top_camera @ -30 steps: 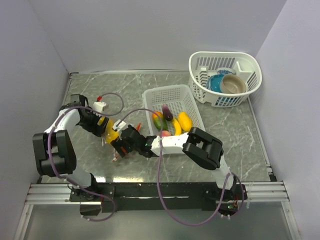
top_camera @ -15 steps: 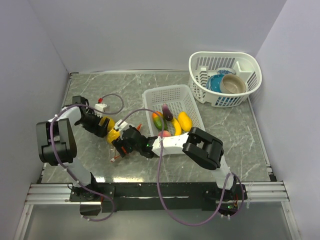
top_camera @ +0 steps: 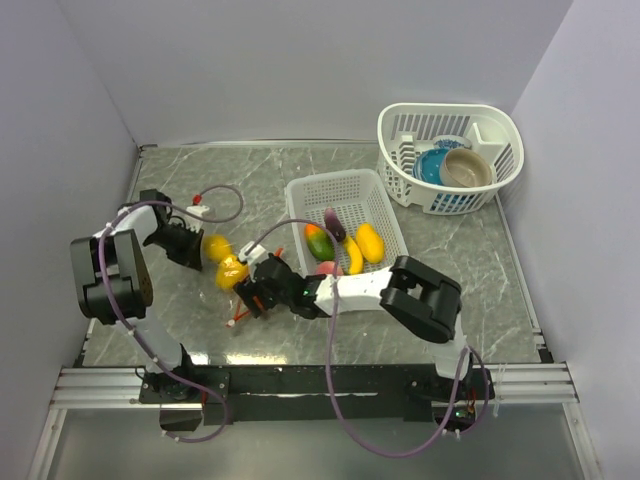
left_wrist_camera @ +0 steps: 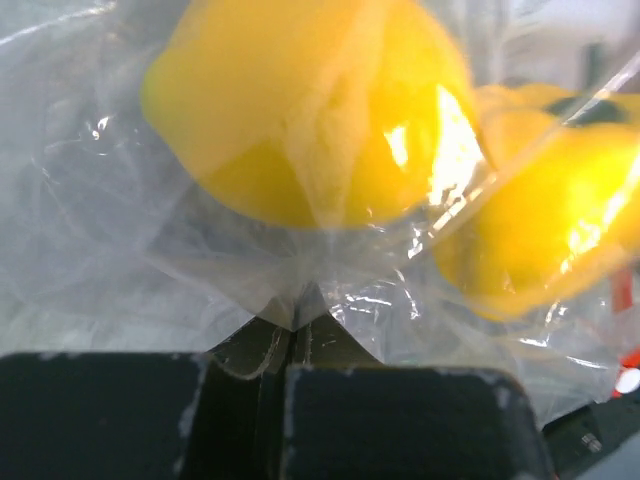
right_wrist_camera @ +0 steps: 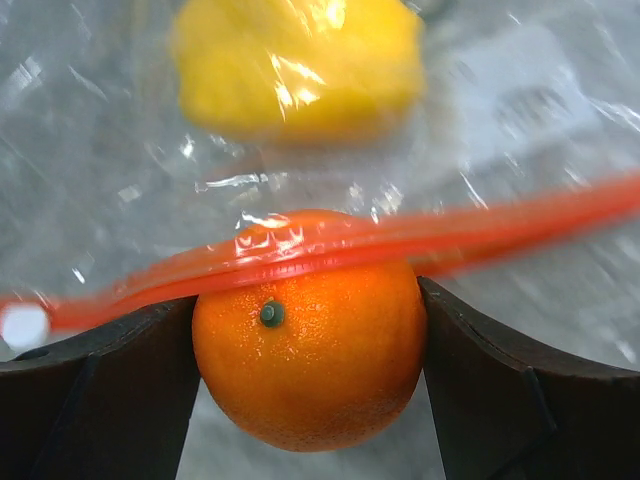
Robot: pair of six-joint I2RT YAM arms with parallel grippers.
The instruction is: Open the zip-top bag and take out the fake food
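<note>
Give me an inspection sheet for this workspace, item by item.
Surface: marbled grey table.
Job's things: zip-top bag between the hands, two yellow pieces inside; orange at its zip strip; more fake food in the white slotted basket.
Clutter: round white basket with bowls, back right.
Hands: left hand shut on the bag's plastic; right hand closed on the orange.
Cables: purple cables loop off both arms, one over the table.
Surroundings: pale walls on three sides; metal rail at the near edge.
</note>
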